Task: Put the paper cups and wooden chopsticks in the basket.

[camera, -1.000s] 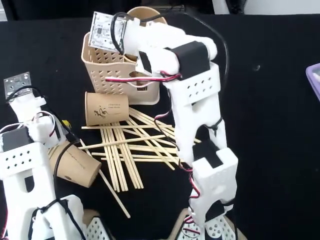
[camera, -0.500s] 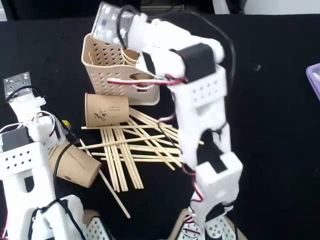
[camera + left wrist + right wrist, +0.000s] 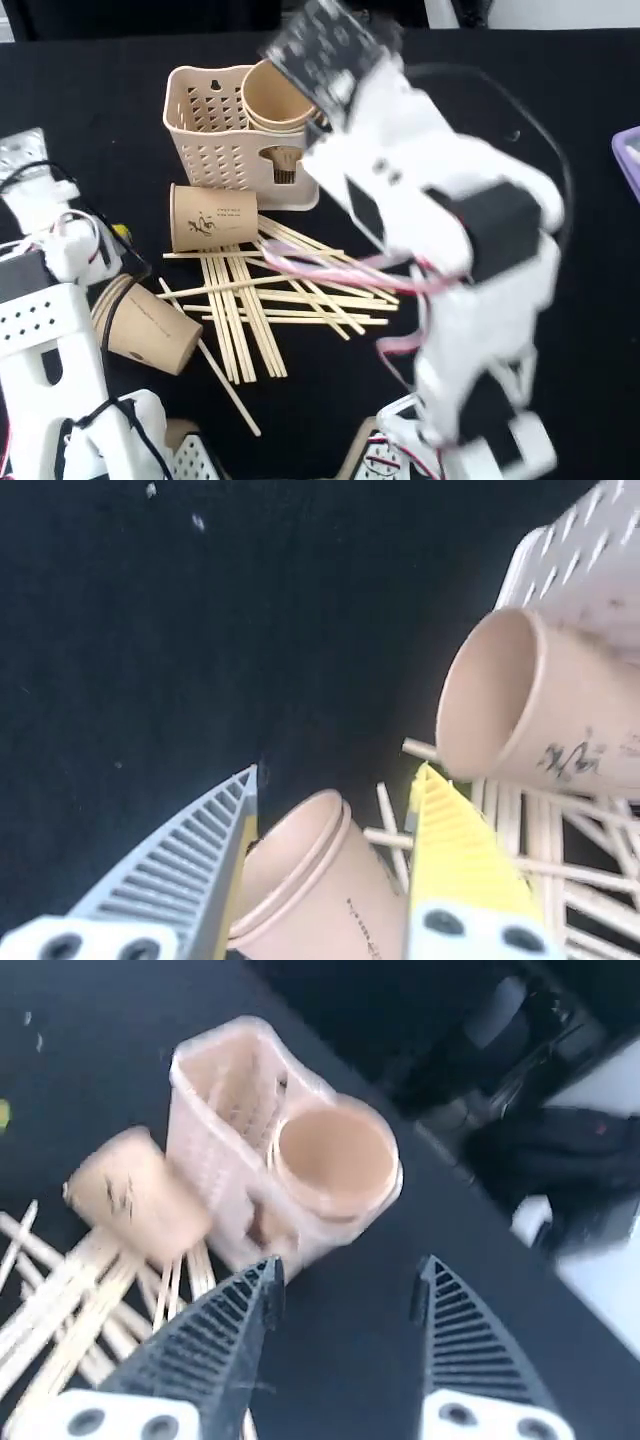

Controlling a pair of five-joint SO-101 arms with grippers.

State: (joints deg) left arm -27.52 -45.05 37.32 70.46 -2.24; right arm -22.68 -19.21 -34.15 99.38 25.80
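- From the high view, a beige slotted basket [image 3: 215, 135] stands upright at the far side of the black surface [image 3: 100, 90]. Nested cups [image 3: 275, 100] sit upright in one end of it.
- A first loose cup [image 3: 212, 218] lies on its side just in front of the basket. A second loose cup [image 3: 150, 325] lies on its side beside the left arm. Pale, thin wooden chopsticks [image 3: 260, 300] lie scattered between them.
- The left wrist view adds a close look. The left gripper [image 3: 335, 775] is spread wide, one jaw grey and one yellow, on either side of the second loose cup's [image 3: 310, 880] rolled rim, not closed on it.
- The right wrist view shows the right gripper [image 3: 350, 1265] wide open and holding nothing, raised over the surface. It looks down into the nested cups' [image 3: 335, 1160] plain tan mouth.
- The loose cups are tan paper with dark print on the side.
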